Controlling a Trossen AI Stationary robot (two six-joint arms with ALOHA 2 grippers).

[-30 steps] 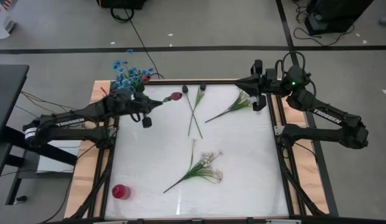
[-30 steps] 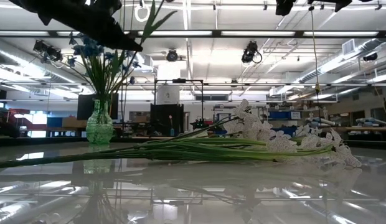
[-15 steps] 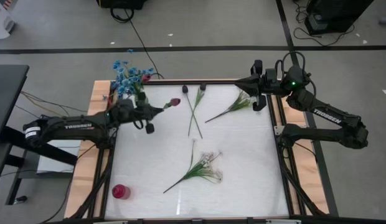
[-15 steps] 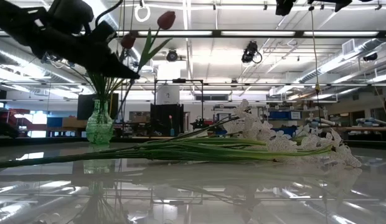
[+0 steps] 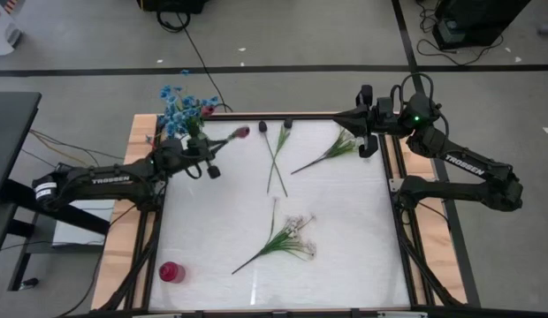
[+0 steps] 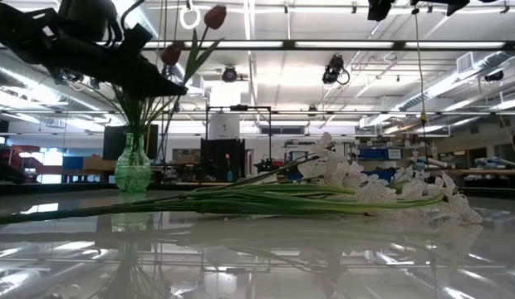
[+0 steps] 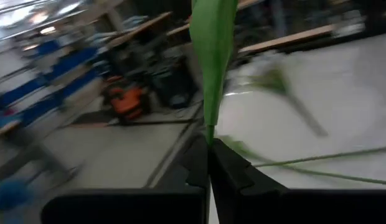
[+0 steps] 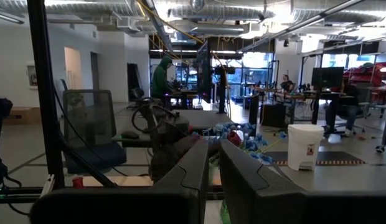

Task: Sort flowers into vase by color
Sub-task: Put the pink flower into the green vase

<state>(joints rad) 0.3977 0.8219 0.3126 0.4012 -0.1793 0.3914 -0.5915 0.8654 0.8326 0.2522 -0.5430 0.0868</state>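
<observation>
Up by the vase [image 5: 196, 134], left fingers [image 7: 199, 163] pinch the tulip's [image 5: 242, 132] green stem between them.

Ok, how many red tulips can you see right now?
2. The held tulip is in the left hand near the vase; the second tulip stands in that vase among blue flowers. Others could be hidden there.

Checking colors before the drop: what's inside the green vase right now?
The green vase holds green stems; blue flowers spread above it. The left gripper holds a red tulip beside them. The arm covers most blossoms in the low view.
</observation>
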